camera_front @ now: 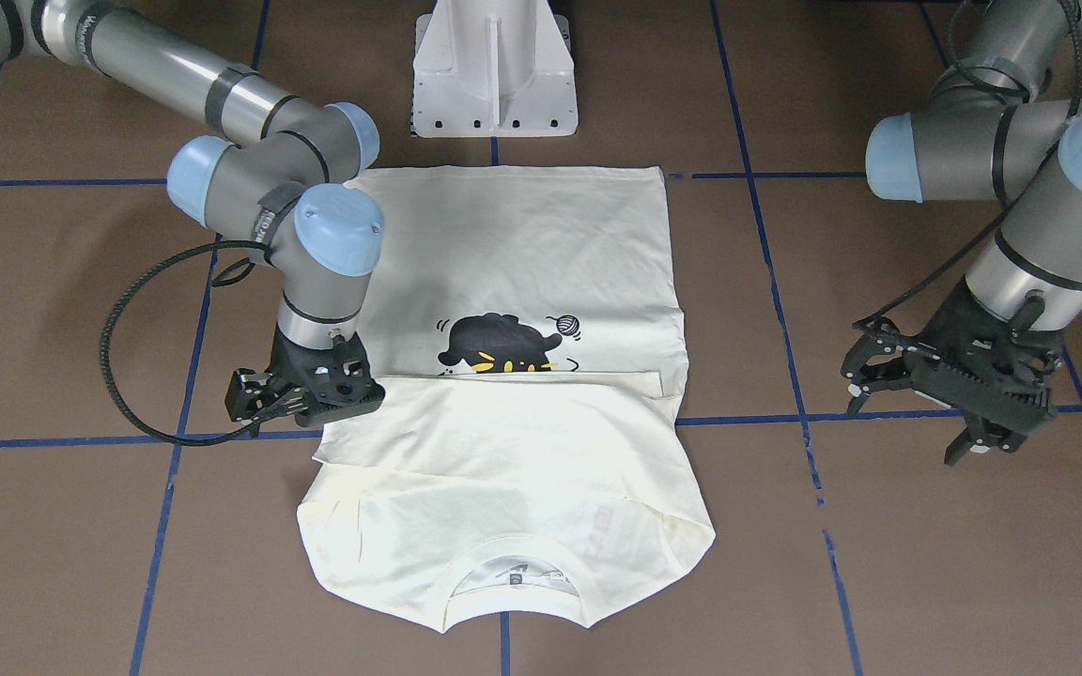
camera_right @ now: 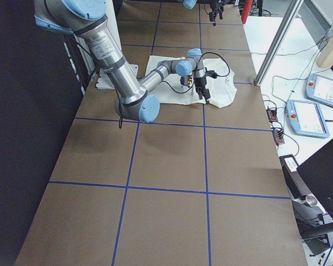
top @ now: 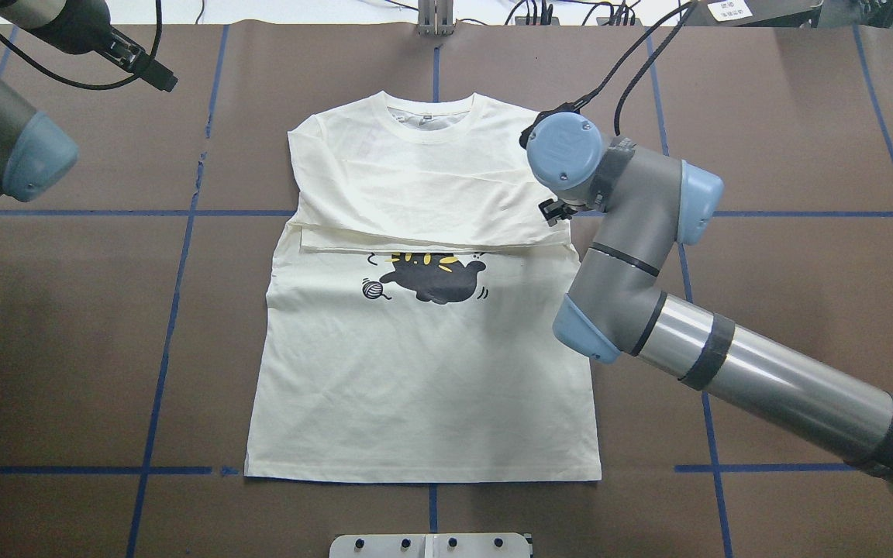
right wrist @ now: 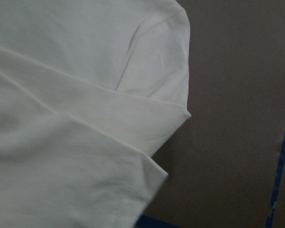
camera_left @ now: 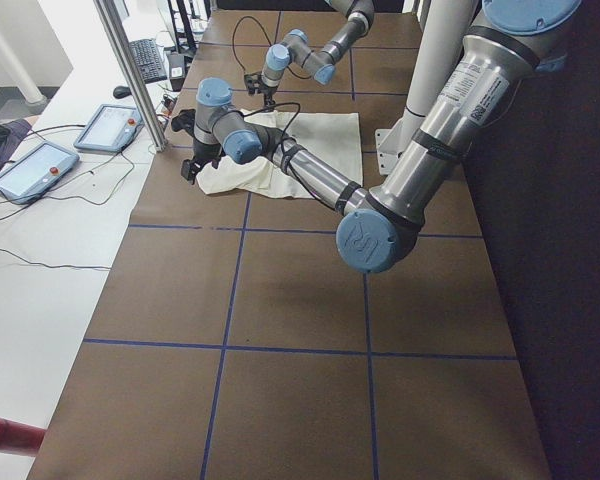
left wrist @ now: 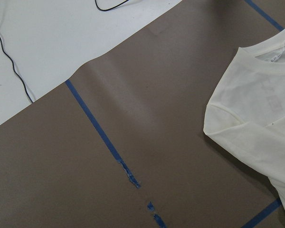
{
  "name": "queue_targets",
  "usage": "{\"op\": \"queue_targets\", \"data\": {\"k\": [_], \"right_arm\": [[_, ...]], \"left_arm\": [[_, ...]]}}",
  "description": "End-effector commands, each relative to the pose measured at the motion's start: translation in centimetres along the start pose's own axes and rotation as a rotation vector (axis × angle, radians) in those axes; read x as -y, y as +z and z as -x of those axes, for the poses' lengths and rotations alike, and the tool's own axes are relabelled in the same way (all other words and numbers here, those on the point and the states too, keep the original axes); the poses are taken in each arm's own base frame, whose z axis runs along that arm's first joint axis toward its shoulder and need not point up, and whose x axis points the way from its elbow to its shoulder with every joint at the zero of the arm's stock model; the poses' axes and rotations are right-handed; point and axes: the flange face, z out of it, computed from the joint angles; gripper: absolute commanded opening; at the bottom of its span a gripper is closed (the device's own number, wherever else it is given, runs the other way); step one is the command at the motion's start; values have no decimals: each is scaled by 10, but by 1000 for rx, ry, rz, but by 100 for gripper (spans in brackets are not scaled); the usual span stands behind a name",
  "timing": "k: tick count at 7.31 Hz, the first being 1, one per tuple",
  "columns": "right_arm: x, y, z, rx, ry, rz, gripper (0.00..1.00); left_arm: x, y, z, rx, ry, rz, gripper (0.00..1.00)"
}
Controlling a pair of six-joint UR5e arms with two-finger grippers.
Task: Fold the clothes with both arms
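The clothes are one cream T-shirt (camera_front: 522, 469) lying flat on the brown table, collar away from the robot. Both sleeves are folded across the chest, and their edge covers the top of the black cat print (camera_front: 499, 343). In the overhead view the shirt (top: 415, 372) fills the table's middle. My right gripper (camera_front: 301, 408) hovers low at the shirt's side edge by the folded sleeve; it looks open with no cloth in it. The right wrist view shows folded cloth (right wrist: 61, 95) and the table beside it. My left gripper (camera_front: 917, 413) hangs open, well off the shirt's other side.
The white pedestal base (camera_front: 494, 66) stands at the robot's edge of the table. Blue tape lines (top: 175, 310) grid the brown surface. Beyond the table's far edge are cables, a metal post (camera_left: 130, 70) and teach pendants (camera_right: 308, 116).
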Motion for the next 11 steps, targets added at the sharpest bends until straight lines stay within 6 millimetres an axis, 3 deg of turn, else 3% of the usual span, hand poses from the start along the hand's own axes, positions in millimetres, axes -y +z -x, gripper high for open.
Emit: {"op": "queue_targets", "data": {"k": [1, 2, 3, 4, 5, 6, 7, 9, 11], "right_arm": [[-12, -6, -46, 50, 5, 9, 100], [-7, -32, -51, 167, 64, 15, 100], [-13, -73, -47, 280, 158, 6, 100], [-27, -106, -50, 344, 257, -11, 100], [-66, -121, -50, 395, 365, 12, 100], [-102, -136, -34, 449, 467, 29, 100], [-133, -143, -20, 524, 535, 18, 100], [-212, -145, 25, 592, 684, -24, 100], [-280, -170, 41, 606, 769, 0, 99]], "left_arm": [[2, -7, -7, -6, -27, -15, 100], [1, -11, -13, -12, -87, -24, 100], [-28, -10, -38, -36, -166, -14, 100], [-66, -22, -66, -78, -206, -23, 100], [-99, -40, -83, -117, -291, -51, 100], [-129, -47, -121, -117, -358, -83, 100], [-142, -46, -157, -126, -416, -90, 100], [-176, -31, -231, -150, -541, -65, 100], [-228, -13, -297, -140, -667, -28, 94]]}}
